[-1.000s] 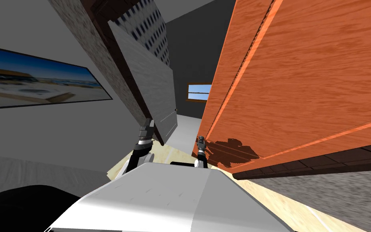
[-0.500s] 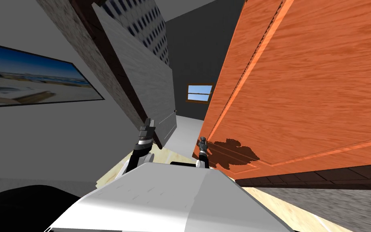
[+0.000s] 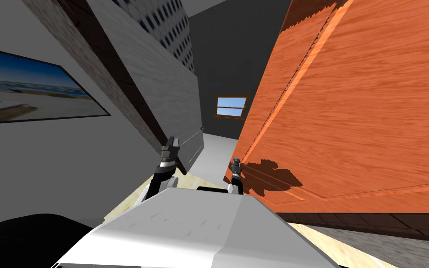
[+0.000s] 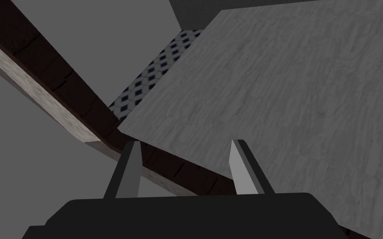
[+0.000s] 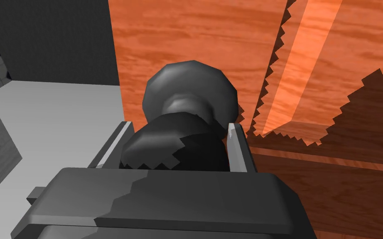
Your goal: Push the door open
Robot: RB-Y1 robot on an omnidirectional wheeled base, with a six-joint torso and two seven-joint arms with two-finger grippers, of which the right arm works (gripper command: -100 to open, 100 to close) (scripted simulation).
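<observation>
A big orange wood door (image 3: 358,102) takes up the right side. The right gripper (image 3: 235,164) is at the door's near edge, low down, with a small dark knob (image 3: 236,160) at its tip. The arm's dark shadow (image 3: 274,174) lies on the door just beside it.

The left gripper (image 3: 171,141) points up at the low end of a grey panel (image 3: 162,93) across the gap. A dark brown frame (image 3: 116,65) runs along that panel. Past it is a wall with a blue and white pattern (image 3: 174,28).

Between the two is a pale grey floor (image 3: 213,153), with a dark wall and a small window (image 3: 231,106) at the far end. A beach picture (image 3: 27,93) hangs on the grey wall to the left. The floor (image 3: 320,242) under the door is tan.
</observation>
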